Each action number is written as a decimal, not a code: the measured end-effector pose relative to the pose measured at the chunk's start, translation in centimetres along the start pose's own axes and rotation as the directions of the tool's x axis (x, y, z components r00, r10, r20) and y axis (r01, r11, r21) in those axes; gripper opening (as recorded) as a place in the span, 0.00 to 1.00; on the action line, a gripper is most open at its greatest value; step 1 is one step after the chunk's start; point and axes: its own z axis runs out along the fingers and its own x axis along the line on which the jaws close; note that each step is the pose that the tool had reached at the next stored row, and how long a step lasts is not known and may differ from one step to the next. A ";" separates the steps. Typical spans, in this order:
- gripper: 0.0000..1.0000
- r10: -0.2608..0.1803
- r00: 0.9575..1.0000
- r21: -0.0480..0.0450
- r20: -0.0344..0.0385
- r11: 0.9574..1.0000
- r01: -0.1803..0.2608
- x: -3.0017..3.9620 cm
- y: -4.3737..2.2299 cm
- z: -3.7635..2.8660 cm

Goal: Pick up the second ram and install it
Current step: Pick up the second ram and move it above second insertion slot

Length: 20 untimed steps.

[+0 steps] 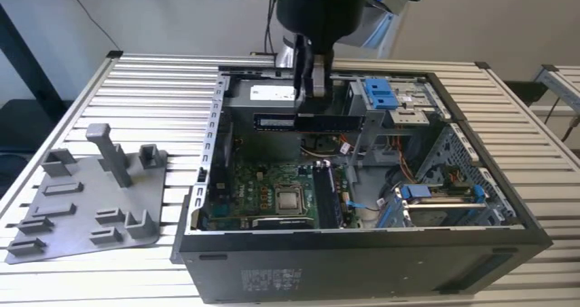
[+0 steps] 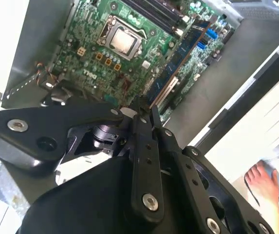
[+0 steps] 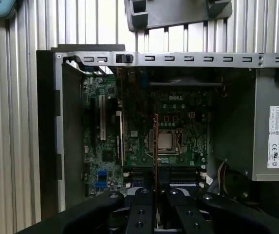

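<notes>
Open computer case (image 1: 363,266) holds the motherboard (image 1: 258,185); the grey tray (image 1: 81,212) lies beside it. The gripper (image 1: 308,104) has its fingers clamped mid-length on the second ram (image 1: 343,123), above the case, level, long axis across the exterior view.

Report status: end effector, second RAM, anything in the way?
End effector shut on long, thin dark circuit-board stick. Stick held level over open black computer case, not seated. A person's hand outside case.
</notes>
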 end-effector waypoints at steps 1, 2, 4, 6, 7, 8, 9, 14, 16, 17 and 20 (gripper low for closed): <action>0.14 0.000 1.000 0.000 0.000 1.000 0.000 -0.01 -0.45 -0.01; 0.14 0.000 1.000 0.000 0.000 1.000 0.000 -0.01 -0.90 -0.01; 0.14 0.000 1.000 0.000 0.000 1.000 0.000 -0.03 -1.79 -0.03; 0.14 0.000 1.000 0.000 0.000 1.000 0.000 -0.04 -2.68 -0.04; 0.14 0.000 1.000 0.000 0.000 1.000 0.000 -0.05 -3.17 -0.04; 0.14 0.000 1.000 0.000 0.000 1.000 0.000 -0.06 -3.62 -0.05; 0.14 0.000 1.000 0.000 0.000 1.000 0.000 -0.06 -4.07 -0.06; 0.14 0.000 1.000 0.000 0.000 1.000 0.000 -0.10 -6.34 -0.08; 0.14 0.000 1.000 0.000 0.000 1.000 0.000 -0.12 -7.19 -0.09; 0.14 0.000 1.000 0.000 0.000 1.000 0.000 -0.12 -7.46 -0.10; 0.14 0.000 1.000 0.000 0.000 1.000 0.000 -0.12 -7.65 -0.10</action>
